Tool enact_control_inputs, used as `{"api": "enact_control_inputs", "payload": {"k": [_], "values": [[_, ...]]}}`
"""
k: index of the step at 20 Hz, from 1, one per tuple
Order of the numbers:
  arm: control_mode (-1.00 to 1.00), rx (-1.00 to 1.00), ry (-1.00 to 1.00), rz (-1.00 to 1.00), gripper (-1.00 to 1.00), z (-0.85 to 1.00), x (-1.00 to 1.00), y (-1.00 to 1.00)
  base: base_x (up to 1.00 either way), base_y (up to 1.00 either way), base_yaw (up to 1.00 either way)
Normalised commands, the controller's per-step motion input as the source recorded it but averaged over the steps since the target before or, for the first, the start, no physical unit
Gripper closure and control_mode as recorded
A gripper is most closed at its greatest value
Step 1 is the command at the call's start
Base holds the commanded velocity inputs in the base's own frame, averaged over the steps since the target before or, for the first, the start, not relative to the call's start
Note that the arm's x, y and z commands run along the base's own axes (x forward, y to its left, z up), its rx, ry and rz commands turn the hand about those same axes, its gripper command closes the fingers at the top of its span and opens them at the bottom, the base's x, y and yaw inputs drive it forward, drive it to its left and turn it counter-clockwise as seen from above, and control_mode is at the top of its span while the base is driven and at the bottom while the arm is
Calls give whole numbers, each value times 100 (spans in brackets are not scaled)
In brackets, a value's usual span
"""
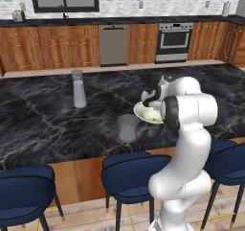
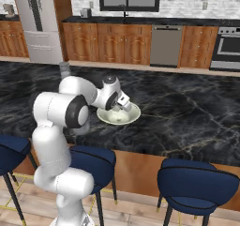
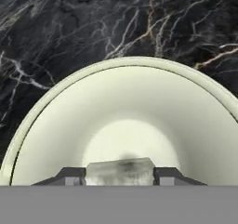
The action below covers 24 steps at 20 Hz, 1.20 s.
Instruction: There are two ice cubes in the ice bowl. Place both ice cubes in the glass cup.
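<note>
The claw [image 3: 119,172], lowered into the ice bowl [image 3: 56,125], has its two dark fingertips [image 3: 69,175] drawn in against the opposite flat sides of a whitish, translucent ice cube [image 3: 120,170], which sits between them low in the bowl's hollow. The grip appears to fall across the middle of the cube, on parallel faces, which is judged the soundest place to hold it: a lump this small is light and stiff, but its surface is likely slick, so a hold on an edge or corner could let it squirt out. A firm, even squeeze and a slow, straight lift seem advisable. The second cube cannot be made out in the bowl from the hand camera.

From the base cameras the bowl [image 1: 143,114] is a wide, shallow, cream dish resting on the dark marbled tabletop [image 1: 43,124], with the claw [image 2: 125,104] dipping over its rim [image 2: 133,117]. The glass cup [image 1: 128,128], a short grey tumbler, stands upright just beside the bowl, to its left and nearer the stools. A taller narrow vessel [image 1: 78,88] with a cap-like top stands well apart, farther left and farther back. The cup's mouth is narrower than the bowl, so the release likely needs to be centred over it.
</note>
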Motion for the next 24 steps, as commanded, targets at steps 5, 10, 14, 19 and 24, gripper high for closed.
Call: {"api": "enact_control_inputs", "payload": {"k": [5,10,14,19,24], "values": [[-100,5,-3,4,100,93,-94,37,0,0,0],[-100,2,10,6,100,98,-39,84,0,0,0],[-100,0,23,7,100,29,-30,84,0,0,0],[-100,1,18,9,100,-10,-20,60,0,0,0],[-100,0,3,8,100,-42,0,24,0,0,0]]}}
